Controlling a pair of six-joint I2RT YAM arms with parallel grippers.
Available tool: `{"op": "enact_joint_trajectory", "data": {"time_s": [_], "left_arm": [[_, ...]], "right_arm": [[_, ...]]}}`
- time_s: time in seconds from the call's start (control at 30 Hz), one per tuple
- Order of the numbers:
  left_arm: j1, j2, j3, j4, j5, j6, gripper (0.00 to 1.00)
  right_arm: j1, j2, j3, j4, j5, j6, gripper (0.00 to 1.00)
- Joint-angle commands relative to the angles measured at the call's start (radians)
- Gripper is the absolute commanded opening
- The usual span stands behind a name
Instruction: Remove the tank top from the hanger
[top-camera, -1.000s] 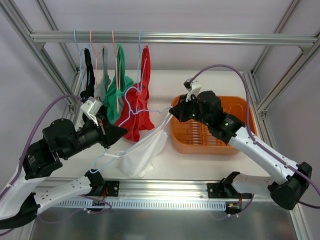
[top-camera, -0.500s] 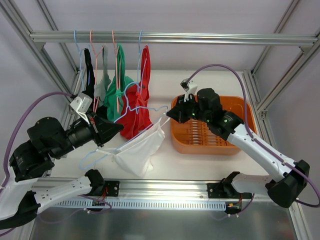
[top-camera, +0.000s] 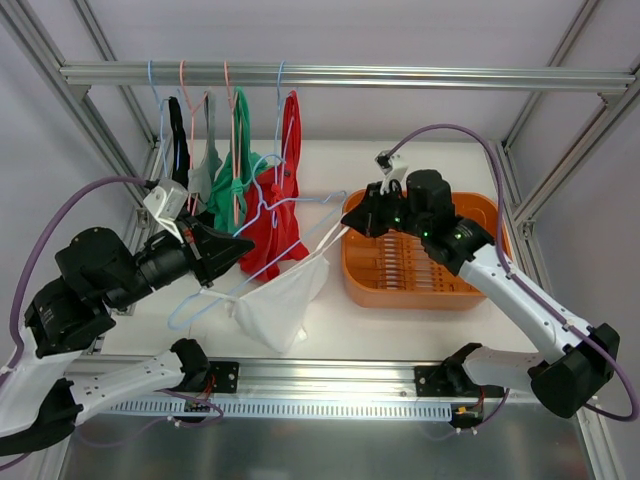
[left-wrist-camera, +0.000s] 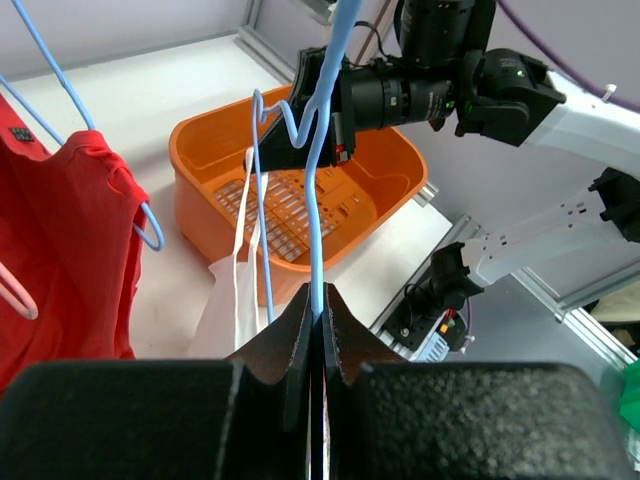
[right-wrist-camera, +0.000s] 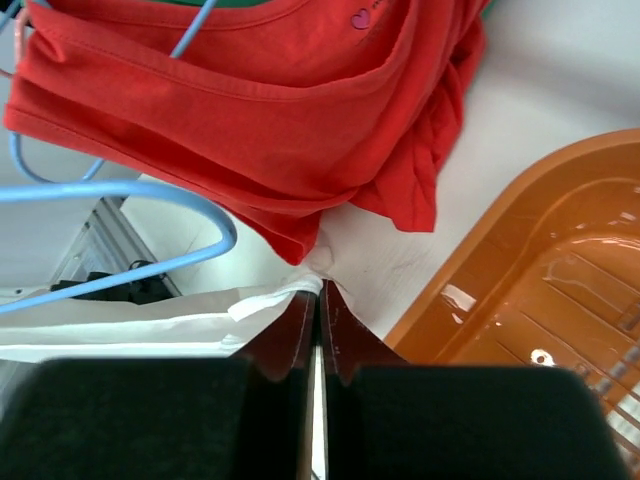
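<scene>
A white tank top (top-camera: 275, 305) hangs bunched from a light blue hanger (top-camera: 290, 245) held slanting above the table. My left gripper (top-camera: 243, 252) is shut on the hanger's wire (left-wrist-camera: 320, 150), which runs straight up out of the jaws (left-wrist-camera: 318, 300). My right gripper (top-camera: 350, 224) is shut on a strap of the tank top (right-wrist-camera: 150, 320), the cloth pinched at its tips (right-wrist-camera: 320, 290). The strap is stretched taut between the right gripper and the bunched body. The hanger's rounded end (right-wrist-camera: 150, 190) shows just left of the right jaws.
An orange basket (top-camera: 470, 290) stands on the table under the right arm. A rail (top-camera: 340, 75) at the back carries several hangers with black, grey, green and red tops (top-camera: 275, 225); the red one hangs close behind both grippers. Frame posts stand at both sides.
The left arm rose a little with the hanger. The right gripper stayed about where it was. The white body still hangs bunched.
</scene>
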Motion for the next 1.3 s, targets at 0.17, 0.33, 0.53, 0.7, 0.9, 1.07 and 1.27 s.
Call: {"op": "enact_joint_trajectory", "data": {"time_s": [0.17,0.33,0.53,0.7,0.9,1.07,1.27], "left_arm": [[-0.006,-0.027,-0.098,0.433,0.092,0.062,0.00],[-0.006,0.013,-0.208,0.852,0.172,0.152,0.00],[-0.006,0.076,-0.452,1.385,0.097,0.312,0.00],[-0.006,0.137,-0.549,1.681,-0.055,0.373,0.00],[-0.006,0.170,-0.630,1.948,-0.126,0.415,0.00],[-0.006,0.205,-0.649,2.073,-0.144,0.468,0.00],[-0.006,0.275,-0.666,2.248,-0.118,0.491,0.00]], "right_arm": [[0.123,-0.030,-0.078,0.149,-0.108,0.095,0.04],[0.186,-0.096,-0.209,0.222,-0.097,0.155,0.04],[0.264,-0.164,-0.350,0.320,-0.062,0.219,0.10],[0.323,-0.167,-0.361,0.334,-0.017,0.212,0.14],[0.358,-0.089,-0.310,0.325,-0.008,0.194,0.37],[0.375,-0.073,-0.287,0.322,0.014,0.178,0.62],[0.378,-0.081,-0.298,0.319,0.020,0.172,0.77]]}}
